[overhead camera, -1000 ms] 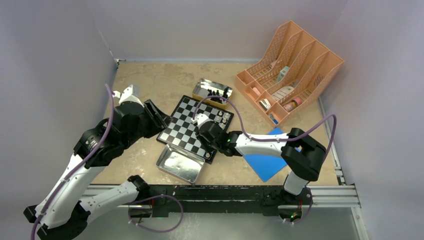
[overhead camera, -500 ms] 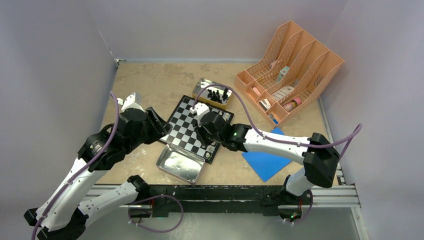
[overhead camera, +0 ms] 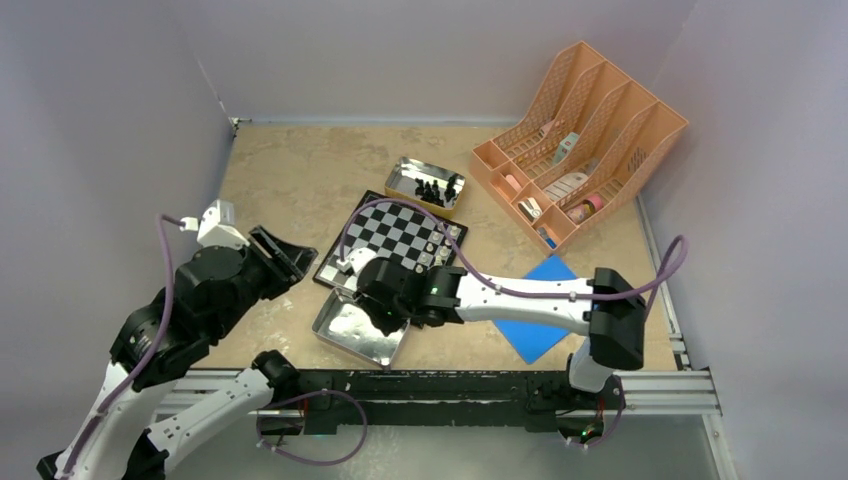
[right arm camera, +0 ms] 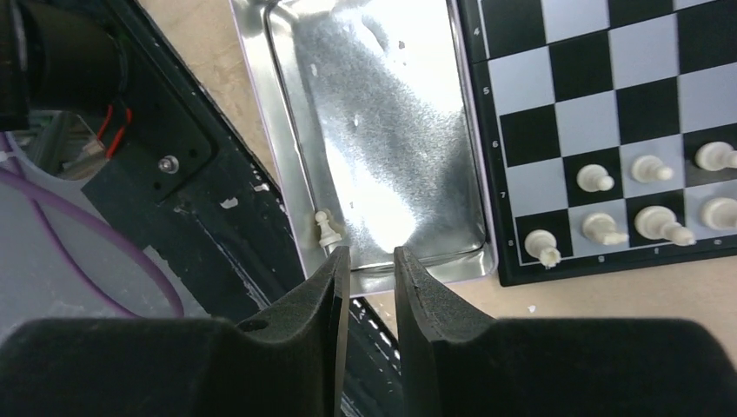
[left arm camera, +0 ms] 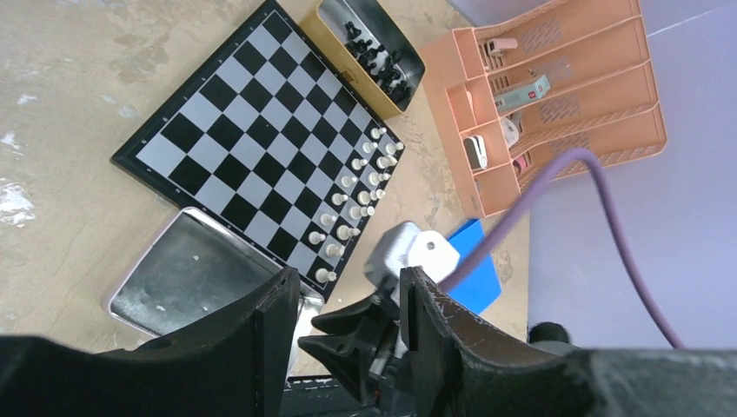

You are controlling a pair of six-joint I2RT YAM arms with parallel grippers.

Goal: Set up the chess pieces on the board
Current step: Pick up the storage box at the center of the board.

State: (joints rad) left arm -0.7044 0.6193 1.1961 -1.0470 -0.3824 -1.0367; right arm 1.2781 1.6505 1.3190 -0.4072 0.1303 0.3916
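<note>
The checkered board (overhead camera: 392, 228) lies mid-table. Several cream-white chess pieces (overhead camera: 440, 243) stand in two rows along its right edge, also seen in the left wrist view (left arm camera: 356, 201) and the right wrist view (right arm camera: 647, 195). Black pieces (overhead camera: 432, 187) lie in a gold-rimmed tin (overhead camera: 405, 170) behind the board. One white pawn (right arm camera: 323, 228) lies in the near corner of the shiny tin (right arm camera: 382, 130). My right gripper (right arm camera: 372, 254) is well above the shiny tin, jaws slightly apart and empty. My left gripper (overhead camera: 296, 258) is open and empty, left of the board.
The shiny tin (overhead camera: 340, 338) sits against the board's near corner, close to the black base rail (overhead camera: 450, 385). A blue flat square (overhead camera: 540, 325) lies right of the board. An orange file rack (overhead camera: 575, 140) stands at the back right. Walls close in on the left and right.
My right gripper has moved from over the board's right side to the near left, above the shiny tin. My left arm has drawn back to the left, away from the board.
</note>
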